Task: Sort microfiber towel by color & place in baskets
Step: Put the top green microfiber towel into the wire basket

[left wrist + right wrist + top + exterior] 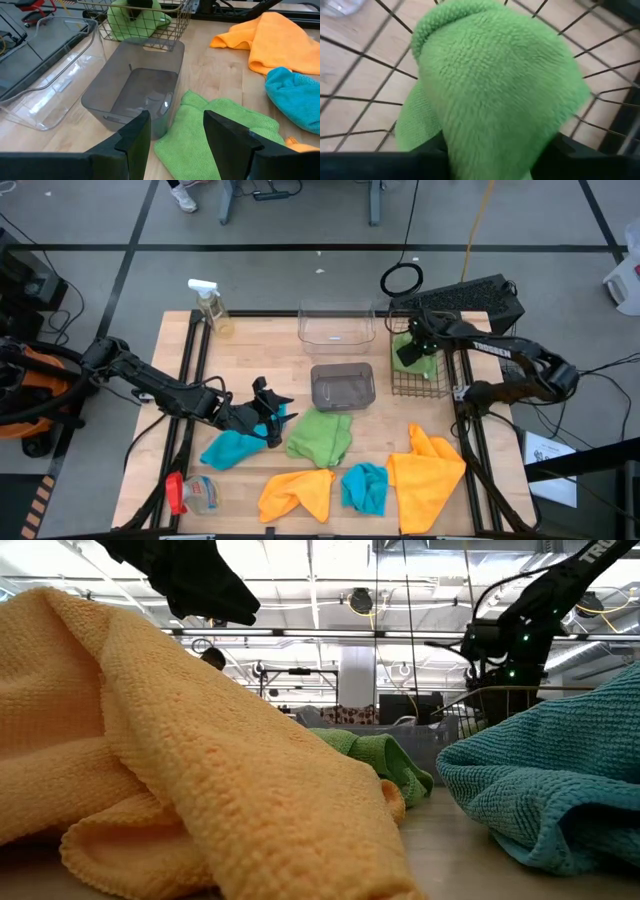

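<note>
My right gripper points down into the dark wire basket at the table's far right. A lime green towel is bunched in the basket between its spread fingers and hides their tips. My left gripper hangs open above the table's left half. It stands between a turquoise towel and a second green towel, touching neither. Another turquoise towel and two orange towels lie along the near edge. The grey tub and the clear tub stand mid-table. My right gripper's fingers stand on either side of the green towel's bunched top, coming from above. The towel bulges over them, so I cannot tell whether they touch it. The towel's lower part lies inside the wire basket.
A clear spray bottle stands at the far left corner. A small clear bottle with a red cap lies at the near left. A dark box sits behind the wire basket. Bare wood shows between the tubs and the left edge.
</note>
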`<state>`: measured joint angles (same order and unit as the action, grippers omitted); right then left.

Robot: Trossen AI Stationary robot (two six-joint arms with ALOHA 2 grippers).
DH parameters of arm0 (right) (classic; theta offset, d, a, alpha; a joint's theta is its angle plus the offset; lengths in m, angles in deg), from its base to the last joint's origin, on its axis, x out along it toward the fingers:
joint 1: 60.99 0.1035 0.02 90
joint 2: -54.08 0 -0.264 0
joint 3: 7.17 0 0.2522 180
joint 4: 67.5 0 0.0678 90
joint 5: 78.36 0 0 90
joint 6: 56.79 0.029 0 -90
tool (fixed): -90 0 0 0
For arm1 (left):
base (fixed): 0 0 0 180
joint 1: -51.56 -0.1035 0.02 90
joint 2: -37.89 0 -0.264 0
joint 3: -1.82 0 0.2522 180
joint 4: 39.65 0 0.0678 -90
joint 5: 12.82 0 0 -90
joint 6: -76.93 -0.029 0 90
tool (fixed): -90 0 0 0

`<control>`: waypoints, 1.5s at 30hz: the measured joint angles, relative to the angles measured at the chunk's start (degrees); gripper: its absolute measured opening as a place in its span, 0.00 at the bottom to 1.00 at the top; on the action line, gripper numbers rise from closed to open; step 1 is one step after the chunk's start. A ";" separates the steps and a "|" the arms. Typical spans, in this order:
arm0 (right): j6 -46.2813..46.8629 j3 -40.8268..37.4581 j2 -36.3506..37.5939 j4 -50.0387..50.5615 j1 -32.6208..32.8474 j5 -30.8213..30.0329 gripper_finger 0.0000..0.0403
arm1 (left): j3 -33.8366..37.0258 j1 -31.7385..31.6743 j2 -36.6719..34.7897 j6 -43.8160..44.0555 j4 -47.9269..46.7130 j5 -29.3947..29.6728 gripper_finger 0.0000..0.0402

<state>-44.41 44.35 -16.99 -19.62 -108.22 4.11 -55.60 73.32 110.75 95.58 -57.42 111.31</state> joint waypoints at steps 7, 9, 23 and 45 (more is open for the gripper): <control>0.04 0.00 8.58 1.37 0.13 0.07 0.52 | -0.02 0.00 0.00 0.00 0.00 0.02 0.47; 0.31 0.00 11.55 1.63 0.53 0.17 0.52 | 0.00 0.00 0.00 0.00 0.00 0.02 0.47; 5.13 0.11 20.43 3.06 11.89 7.90 0.06 | 0.00 0.00 0.00 -1.22 0.02 0.07 0.47; -1.99 0.11 2.10 -0.31 -0.62 -3.04 0.00 | 0.00 0.00 0.00 -1.55 0.03 -0.88 0.47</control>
<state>-46.40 44.46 -14.89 -19.93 -108.84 1.07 -55.60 73.32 110.75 94.03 -57.39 110.44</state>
